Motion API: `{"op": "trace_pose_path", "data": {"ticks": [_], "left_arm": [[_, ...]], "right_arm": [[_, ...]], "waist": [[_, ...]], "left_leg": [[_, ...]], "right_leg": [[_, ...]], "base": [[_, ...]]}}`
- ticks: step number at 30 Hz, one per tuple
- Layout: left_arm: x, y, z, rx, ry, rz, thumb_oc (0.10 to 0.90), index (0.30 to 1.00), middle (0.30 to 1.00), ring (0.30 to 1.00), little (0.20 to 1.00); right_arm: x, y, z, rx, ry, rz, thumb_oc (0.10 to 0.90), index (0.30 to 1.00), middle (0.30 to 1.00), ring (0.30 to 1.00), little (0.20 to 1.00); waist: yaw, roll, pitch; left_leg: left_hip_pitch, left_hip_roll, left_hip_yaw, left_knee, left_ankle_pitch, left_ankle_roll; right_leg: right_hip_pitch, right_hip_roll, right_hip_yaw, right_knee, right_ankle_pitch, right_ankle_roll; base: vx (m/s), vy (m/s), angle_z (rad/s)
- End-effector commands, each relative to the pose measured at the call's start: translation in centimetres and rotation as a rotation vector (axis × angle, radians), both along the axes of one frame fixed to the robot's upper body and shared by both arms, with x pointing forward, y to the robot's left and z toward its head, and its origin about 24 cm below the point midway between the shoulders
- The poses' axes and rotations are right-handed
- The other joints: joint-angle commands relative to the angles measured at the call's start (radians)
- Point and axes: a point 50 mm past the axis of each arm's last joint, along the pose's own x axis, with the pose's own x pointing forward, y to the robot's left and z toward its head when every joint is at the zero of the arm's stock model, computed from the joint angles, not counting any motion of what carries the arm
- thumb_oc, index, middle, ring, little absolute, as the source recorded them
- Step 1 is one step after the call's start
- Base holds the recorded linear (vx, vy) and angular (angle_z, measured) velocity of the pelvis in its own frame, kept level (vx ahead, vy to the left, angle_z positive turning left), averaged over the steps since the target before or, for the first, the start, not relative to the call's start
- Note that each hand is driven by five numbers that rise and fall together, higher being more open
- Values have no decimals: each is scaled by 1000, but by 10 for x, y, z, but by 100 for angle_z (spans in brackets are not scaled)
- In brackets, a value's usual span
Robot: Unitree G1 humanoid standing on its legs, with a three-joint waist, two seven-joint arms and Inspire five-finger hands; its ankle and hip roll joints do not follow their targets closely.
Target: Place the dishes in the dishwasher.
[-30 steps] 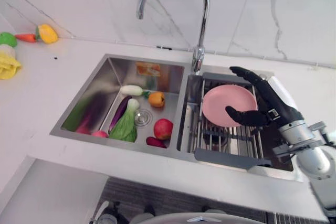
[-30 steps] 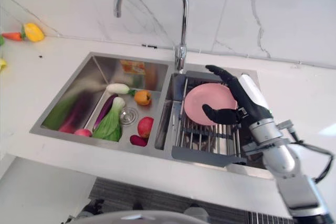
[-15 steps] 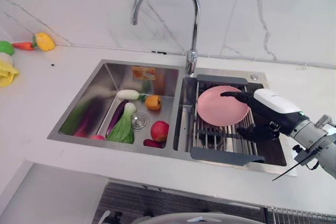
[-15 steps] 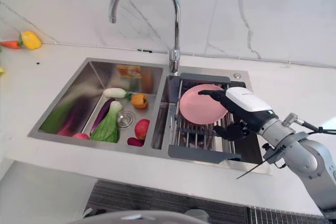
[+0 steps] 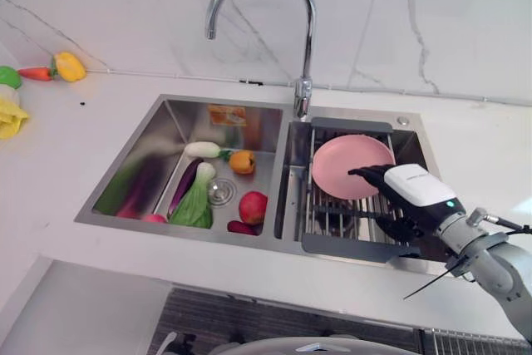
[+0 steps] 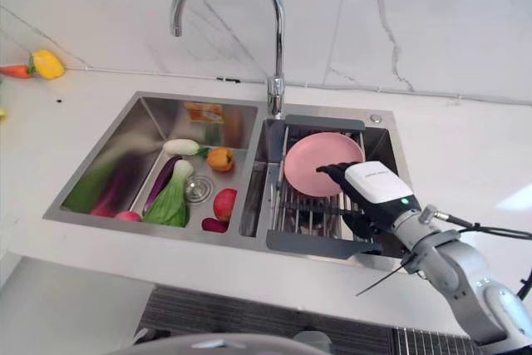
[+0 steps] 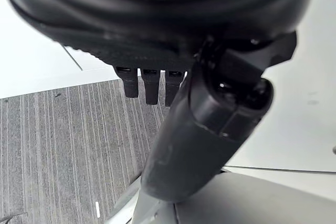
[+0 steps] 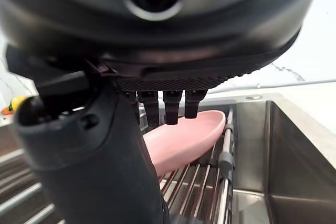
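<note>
I'm on the grasp step — my right hand (image 5: 409,191) sits at the 4 o'clock edge of the pink plate (image 5: 347,164), fingers relaxed and holding nothing. The plate lies tilted on the sink rack (image 5: 332,220). Next I need fingers curled onto its rim.

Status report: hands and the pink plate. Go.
Right hand open, fingers over pink plate's near rim, no grasp. Plate on sink rack. Left hand idle, low. Nothing blocking.
</note>
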Motion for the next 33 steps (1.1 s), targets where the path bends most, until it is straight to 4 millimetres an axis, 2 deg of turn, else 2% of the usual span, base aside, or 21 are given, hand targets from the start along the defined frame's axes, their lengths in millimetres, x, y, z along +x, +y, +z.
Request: {"op": "trace_pose_path", "data": {"ticks": [1,7,8,12,19,23,24,27,28,29,33], "left_arm": [[19,-10,-1,-3,-25,-39,800,900,900,900,900],[19,-12,-1,15,-27,-51,800,900,900,900,900],[20,-14,-1,21,-31,-61,800,900,900,900,900],[23,-16,-1,34,-50,-86,800,900,900,900,900],[26,-19,0,51,-64,-119,800,900,900,900,900],[25,-20,0,60,-63,-119,800,900,900,900,900],[25,-20,0,60,-63,-119,800,900,900,900,900],[24,-19,-1,67,-61,-120,800,900,900,900,900],[24,-19,-1,68,-58,-120,800,900,900,900,900],[23,-19,-1,69,-55,-120,800,900,900,900,900],[21,-18,-1,78,-49,-118,800,900,900,900,900]], "right_arm": [[17,12,44,-25,-317,69,800,900,900,900,900],[22,8,25,-54,-377,-2,800,900,900,900,900],[25,7,16,-35,-379,-36,800,900,900,900,900],[37,8,7,-98,-439,-59,800,900,900,900,900],[56,16,6,-202,-557,-40,800,900,900,900,900],[61,20,6,-198,-607,-47,800,900,900,900,900],[61,20,6,-198,-608,-47,775,862,862,862,862],[66,19,6,-222,-627,-53,649,674,674,674,674],[67,19,5,-223,-629,-60,413,319,319,319,319],[68,18,6,-227,-634,-65,400,300,300,300,300],[70,16,8,-221,-675,-94,400,300,300,300,300]], "waist": [[35,0,-11],[41,3,-11],[46,6,-12],[58,8,-13],[77,9,-17],[85,7,-20],[84,7,-20],[94,5,-23],[97,4,-23],[98,3,-23],[105,2,-25]], "left_leg": [[20,49,16,4,0,-48],[16,44,7,4,-1,-47],[15,44,4,4,-2,-47],[13,42,1,4,-3,-48],[13,43,-5,4,-3,-49],[11,43,-8,4,-3,-50],[10,43,-9,4,-3,-50],[8,45,-16,4,-2,-51],[8,46,-18,4,-2,-52],[8,47,-19,4,-2,-52],[5,47,-27,4,-1,-53]], "right_leg": [[-11,-17,-28,25,-25,39],[-6,-20,-37,22,-27,39],[-4,-21,-40,21,-26,39],[-1,-22,-48,18,-27,40],[4,-22,-52,16,-29,39],[5,-20,-58,15,-29,38],[5,-20,-59,15,-29,38],[8,-19,-66,15,-30,37],[8,-19,-68,15,-31,37],[9,-19,-70,15,-31,37],[11,-17,-73,15,-35,34]], "base": [[0,0,0],[0,0,2],[0,0,0],[-2,0,2],[0,0,0],[0,0,0],[0,0,0],[-7,-3,4],[-5,-6,8],[-5,-6,7],[-5,-1,3]]}}
